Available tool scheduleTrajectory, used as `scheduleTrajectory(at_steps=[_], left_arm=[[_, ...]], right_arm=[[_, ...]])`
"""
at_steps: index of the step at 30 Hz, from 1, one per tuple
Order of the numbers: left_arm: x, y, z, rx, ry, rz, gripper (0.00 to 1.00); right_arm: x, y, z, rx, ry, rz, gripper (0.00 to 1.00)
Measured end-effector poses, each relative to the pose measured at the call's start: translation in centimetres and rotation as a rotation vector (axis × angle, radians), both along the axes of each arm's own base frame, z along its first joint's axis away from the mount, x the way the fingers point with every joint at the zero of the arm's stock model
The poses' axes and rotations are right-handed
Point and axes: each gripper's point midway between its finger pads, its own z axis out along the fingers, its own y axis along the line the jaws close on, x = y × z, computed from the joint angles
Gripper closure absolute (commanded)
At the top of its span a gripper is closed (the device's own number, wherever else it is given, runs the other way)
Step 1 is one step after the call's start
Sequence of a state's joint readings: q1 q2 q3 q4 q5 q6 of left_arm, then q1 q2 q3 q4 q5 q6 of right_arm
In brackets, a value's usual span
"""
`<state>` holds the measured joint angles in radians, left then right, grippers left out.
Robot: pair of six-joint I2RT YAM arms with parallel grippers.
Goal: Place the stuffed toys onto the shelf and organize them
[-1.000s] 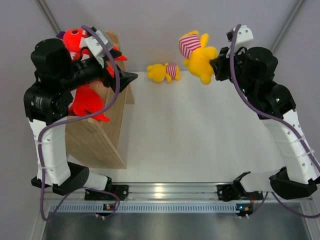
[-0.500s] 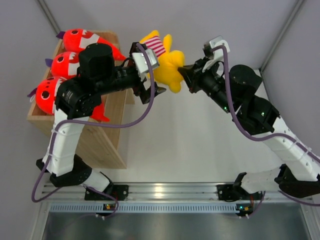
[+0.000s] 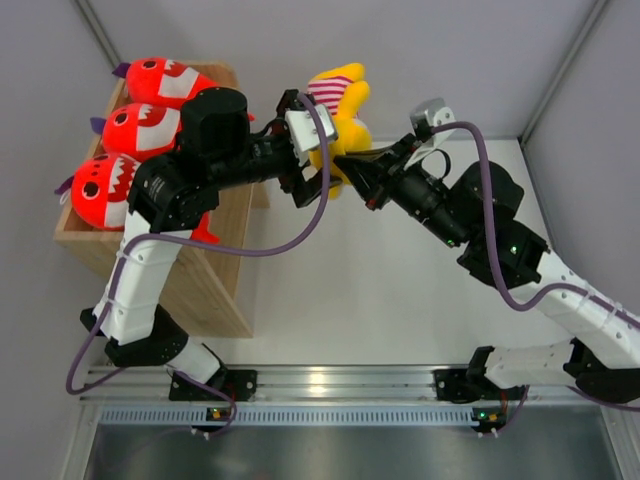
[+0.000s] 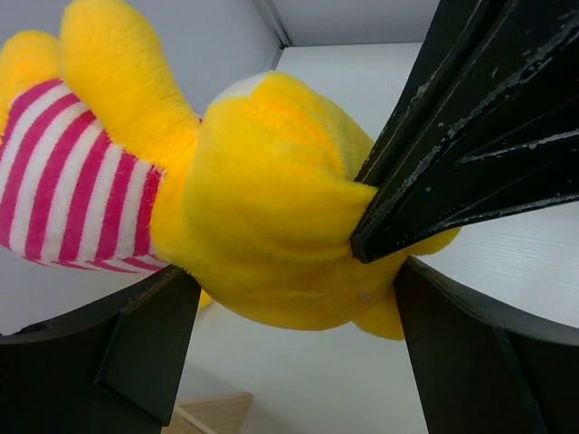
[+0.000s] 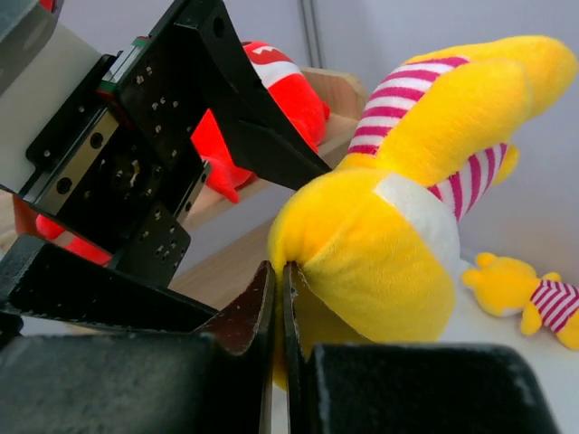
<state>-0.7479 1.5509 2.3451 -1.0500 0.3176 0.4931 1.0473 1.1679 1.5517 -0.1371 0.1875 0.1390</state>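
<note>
right gripper (image 5: 279,271) is pinched tight on the body of a yellow plush toy (image 5: 380,244) with red-white stripes, holding it up in the air. left gripper (image 4: 294,276) stands wide, one finger on either side of the same toy. three red plush sharks (image 3: 140,130) lie in a row on top of the wooden shelf (image 3: 200,280) at left. a second yellow toy (image 5: 525,291) lies on the table (image 3: 380,280).

3 red sharks (image 3: 150,128), 2 yellow striped toys (image 3: 340,112), 1 wooden shelf (image 3: 200,285).
</note>
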Motion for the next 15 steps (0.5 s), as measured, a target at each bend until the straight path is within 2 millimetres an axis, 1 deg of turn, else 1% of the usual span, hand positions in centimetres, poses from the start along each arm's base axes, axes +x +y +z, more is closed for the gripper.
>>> scheduleTrajectory(at_steps=[1,4,5,7,8,9,10,15], left_arm=[[0.0,0.0,0.1,-0.001,-0.003,-0.003,0.2],[0.0,-0.1,0.2,-0.002,-0.014,-0.007,0.35],[0.0,-0.1,0.3,-0.002,-0.017,-0.007,0.47],[0.0,-0.1,0.2,0.0,-0.018,-0.007,0.59],[0.0,0.0,0.2,0.004,-0.017,-0.008,0.82],[-0.2,0.1,0.1,0.005,-0.013,-0.008,0.93],[-0.3,0.1,0.0,0.009,-0.012,-0.014,1.0],[-0.8,0.4,0.6,0.004,-0.033,-0.018,1.0]], right_arm=[[-0.1,0.1,0.2,0.008,-0.002,0.009,1.0],[-0.4,0.8,0.8,0.037,-0.011,0.042,1.0],[-0.5,1.1,0.8,0.043,-0.01,0.054,1.0],[-0.4,1.7,0.9,0.058,-0.007,0.066,1.0],[-0.3,1.8,1.0,0.063,-0.007,0.067,1.0],[-0.2,2.0,1.1,0.073,-0.006,0.067,1.0],[-0.1,2.0,1.3,0.085,-0.006,0.064,1.0],[-0.6,2.2,1.7,0.119,0.0,0.092,1.0]])
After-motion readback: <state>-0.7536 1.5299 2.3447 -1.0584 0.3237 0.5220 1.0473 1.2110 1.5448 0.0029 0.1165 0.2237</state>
